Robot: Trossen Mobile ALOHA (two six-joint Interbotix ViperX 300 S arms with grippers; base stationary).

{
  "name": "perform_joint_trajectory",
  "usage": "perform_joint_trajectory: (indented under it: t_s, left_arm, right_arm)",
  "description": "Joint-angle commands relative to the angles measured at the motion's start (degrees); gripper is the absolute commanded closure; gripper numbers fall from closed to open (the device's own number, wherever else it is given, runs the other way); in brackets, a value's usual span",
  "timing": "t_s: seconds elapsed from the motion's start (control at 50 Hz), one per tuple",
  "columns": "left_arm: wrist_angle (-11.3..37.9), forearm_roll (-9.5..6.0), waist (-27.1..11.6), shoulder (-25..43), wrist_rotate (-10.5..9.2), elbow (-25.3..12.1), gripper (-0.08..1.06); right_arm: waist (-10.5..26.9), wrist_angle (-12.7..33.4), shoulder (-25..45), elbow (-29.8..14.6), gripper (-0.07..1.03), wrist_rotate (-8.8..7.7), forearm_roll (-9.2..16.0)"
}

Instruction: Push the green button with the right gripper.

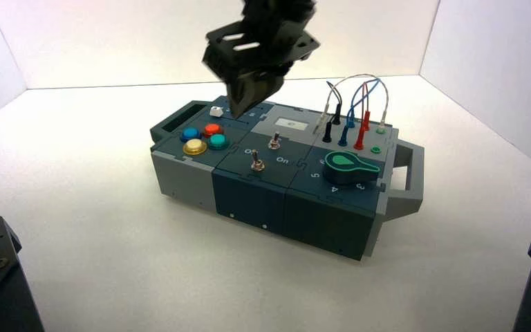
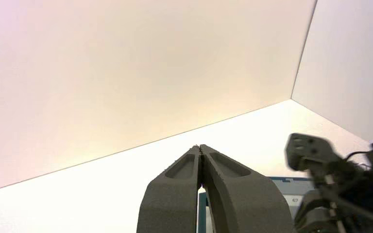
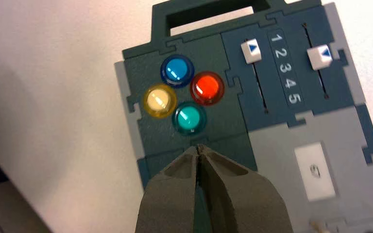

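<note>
Right gripper, a black claw with flat tapering fingers and slotted plates [image 1: 236, 114], hangs aloft in the upper middle of the high view, tips angled downward. Its bulky black wrist [image 1: 276, 14] sits above. Right wrist view: dark grey fingers [image 3: 175, 194] meet at the tips, shut. Left gripper, a dark grey claw with tapering fingers [image 2: 200, 147], shows in its own wrist view, tips together, shut. Black right-arm parts [image 2: 364, 184] show off to one side there, blurred.

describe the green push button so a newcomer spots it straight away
Find the dark box, then the cluster of four round buttons at its left end. The green button is the teal-domed one, between the yellow and orange-red ones.
</note>
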Motion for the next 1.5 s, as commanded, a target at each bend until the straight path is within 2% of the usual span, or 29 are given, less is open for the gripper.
perform_joint_trajectory:
  t_s: [0.02,0.52,1.5]
  left_arm:
    - [-0.4,0.09,-0.3,0.4,0.09,-1.1,1.01]
    - [-0.4,0.09,-0.3,0.0,0.09,-1.0,1.01]
    - [-0.4,0.09,-0.3,-0.1,0.09,-1.1,1.01]
  right_arm:
    - [0.0,-0.4,1.0,-2.9,0.99,-0.18,-0.4]
    - [-0.3,-0.4,6.5,-6.9,0.99,-0.09,-0.4]
    - [-0.2,-0.4,8.3,-6.8,0.99,0.09,0.5]
